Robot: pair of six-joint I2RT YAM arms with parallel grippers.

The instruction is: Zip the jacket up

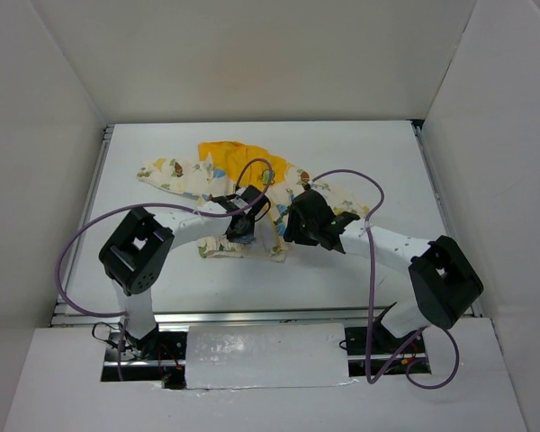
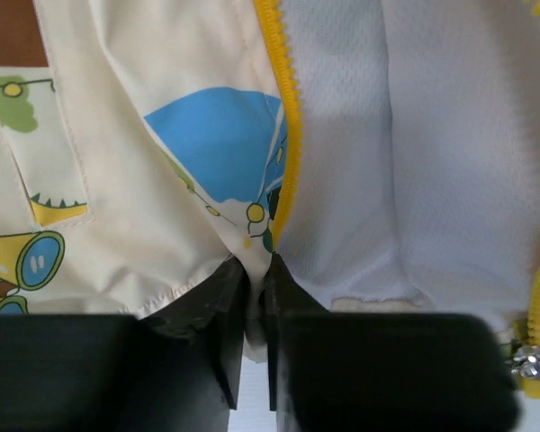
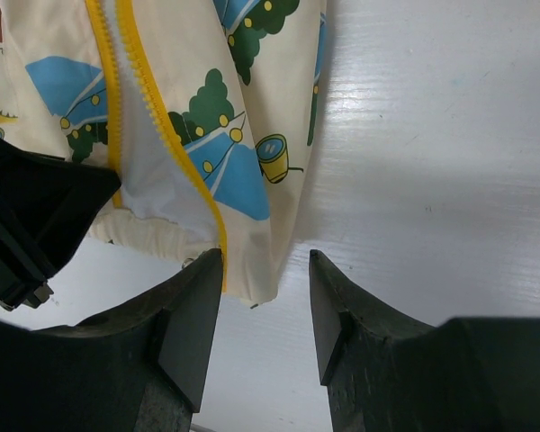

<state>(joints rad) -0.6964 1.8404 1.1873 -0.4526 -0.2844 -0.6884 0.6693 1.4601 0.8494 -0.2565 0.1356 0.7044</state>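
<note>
Left gripper (image 2: pixel 256 301) clamped on jacket (image 1: pixel 229 155) hem beside yellow zipper teeth (image 2: pixel 288 135) | right gripper (image 3: pixel 265 297) spread apart, other hem corner between its fingers | smooth cream printed cloth, white mesh lining (image 2: pixel 342 180) | jacket rumpled mid-table (image 1: pixel 387 153)

Bare tabletop (image 1: pixel 252 288) lies open before the jacket (image 1: pixel 175 175) hem, where the left pincer (image 2: pixel 256 288) and right pincer (image 3: pixel 265 270) crowd together.
</note>
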